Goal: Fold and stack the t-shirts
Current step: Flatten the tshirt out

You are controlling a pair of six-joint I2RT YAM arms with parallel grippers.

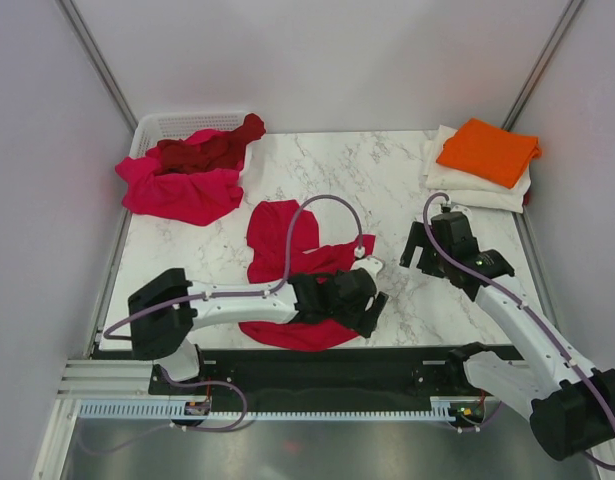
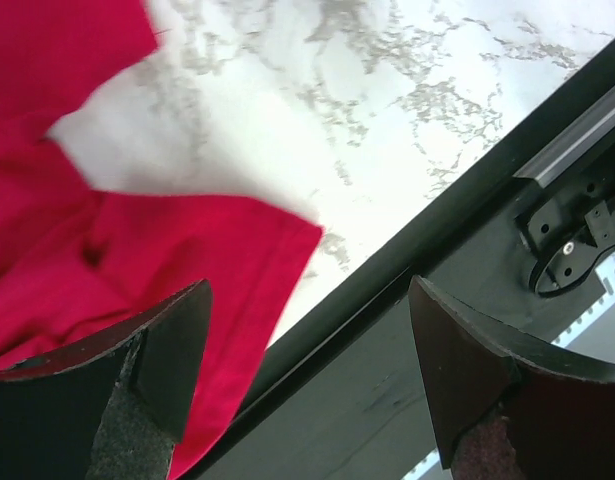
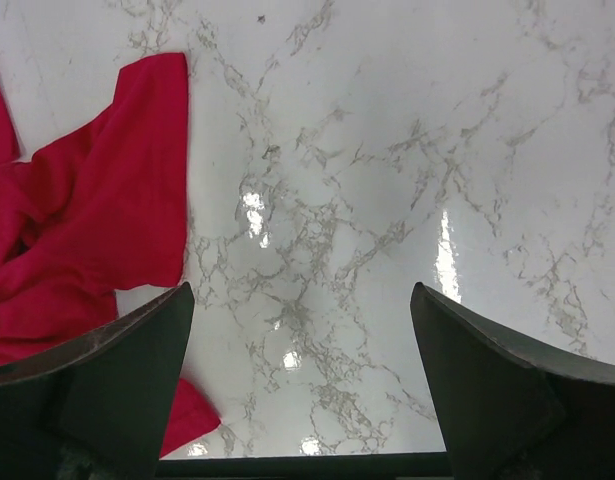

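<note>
One crumpled crimson t-shirt (image 1: 267,240) below the spread left end effector (image 2: 309,285)

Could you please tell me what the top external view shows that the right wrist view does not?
Only the top view shows the orange shirt on the cream shirt, and the maroon shirt and pink shirt at the basket. Only the right wrist view shows the right gripper close up, its fingers spread open. Both show the red shirt on the marble table.

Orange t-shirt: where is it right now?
In the top external view the orange t-shirt lies folded at the far right corner of the table, on top of the folded cream-white t-shirt.
</note>
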